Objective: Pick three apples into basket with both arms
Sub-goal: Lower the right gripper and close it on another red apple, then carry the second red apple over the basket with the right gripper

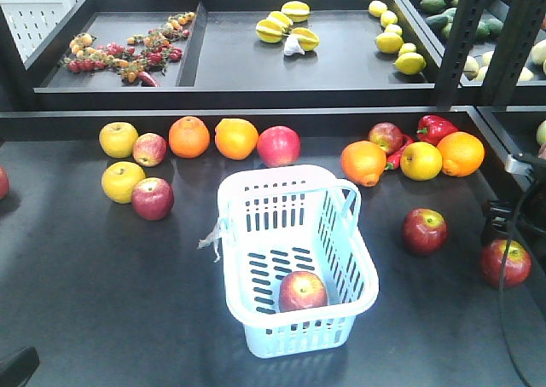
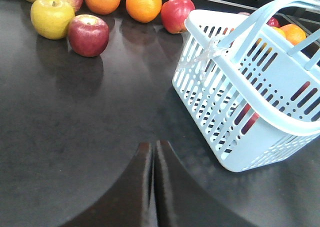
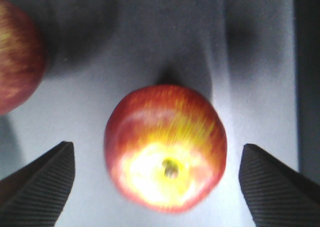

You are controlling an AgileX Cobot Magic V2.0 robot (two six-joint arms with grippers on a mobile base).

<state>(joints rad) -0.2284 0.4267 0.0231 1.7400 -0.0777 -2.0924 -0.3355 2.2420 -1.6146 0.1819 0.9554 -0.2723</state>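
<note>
In the basket (image 1: 345, 259), at the middle of the dark table (image 1: 85, 302), one red apple (image 1: 303, 291) is seen near the front wall. Two more red apples lie to its right, one (image 1: 425, 231) well apart from the basket and another (image 1: 505, 262) near the table edge. Over that apple (image 3: 166, 147) the right gripper (image 3: 157, 182) is held with jaws spread wide, touching nothing. The left gripper (image 2: 152, 187) is pressed together and empty, near the basket (image 2: 250, 107).
</note>
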